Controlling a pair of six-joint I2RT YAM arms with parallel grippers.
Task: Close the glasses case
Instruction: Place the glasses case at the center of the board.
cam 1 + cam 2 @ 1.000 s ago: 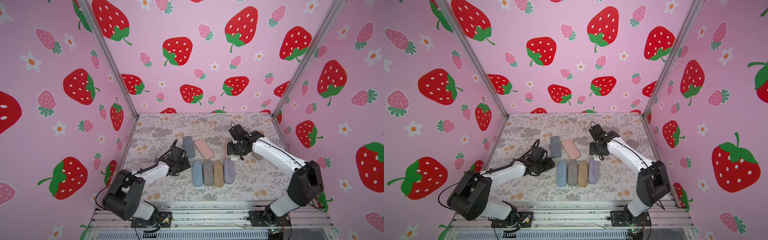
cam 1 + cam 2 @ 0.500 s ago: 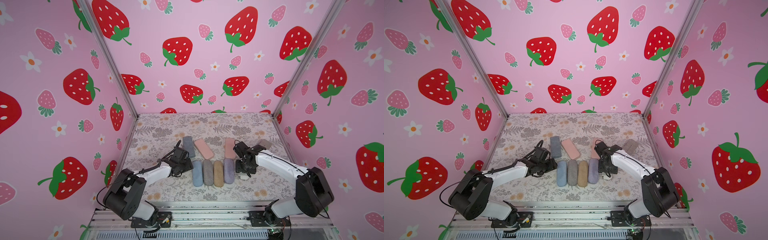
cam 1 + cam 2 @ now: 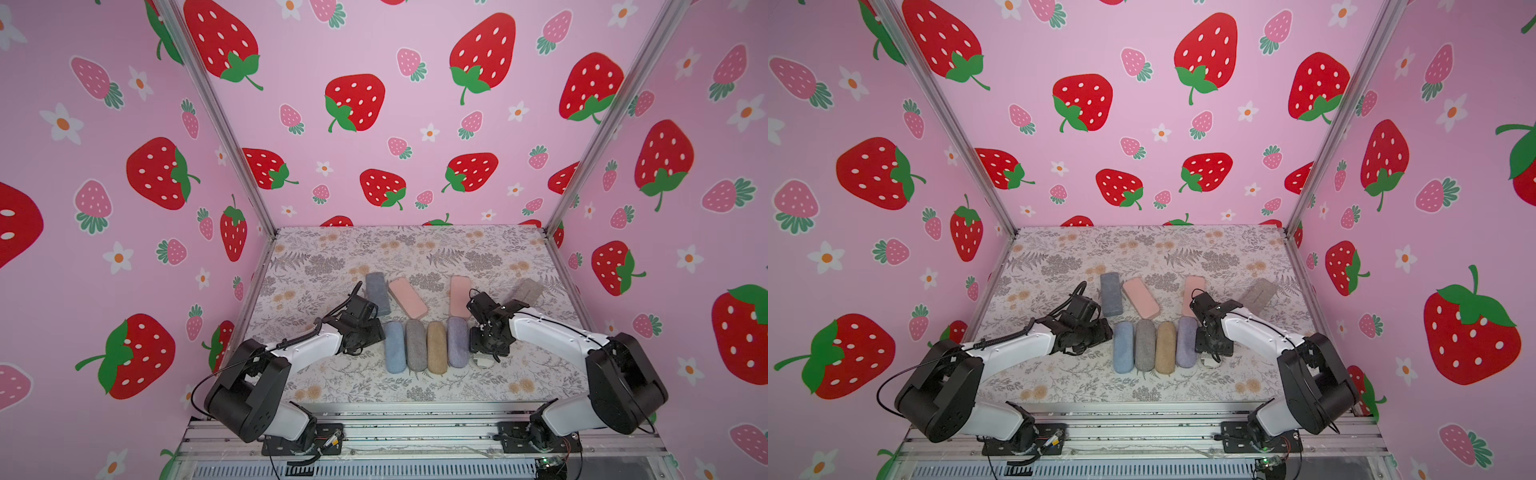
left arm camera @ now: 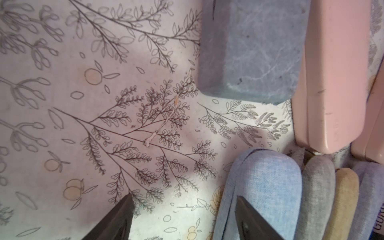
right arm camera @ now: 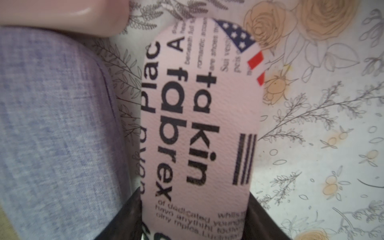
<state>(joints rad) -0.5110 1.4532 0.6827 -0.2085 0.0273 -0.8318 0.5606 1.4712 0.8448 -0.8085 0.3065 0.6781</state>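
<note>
While left gripper (image 4: pixel 184 204) hovers low beside light-blue fabric case (image 3: pixel 395 347), jaws apart, nothing between them, right gripper (image 5: pixel 194 195) clamps pink text-printed glasses case (image 5: pixel 197 114); case on floral cloth (image 3: pixel 353 384), just right of lavender case (image 3: pixel 458 341).

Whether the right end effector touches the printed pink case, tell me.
Touching. The right wrist view shows the printed pink case wedged between both fingers of the right end effector, no gap either side.
</note>
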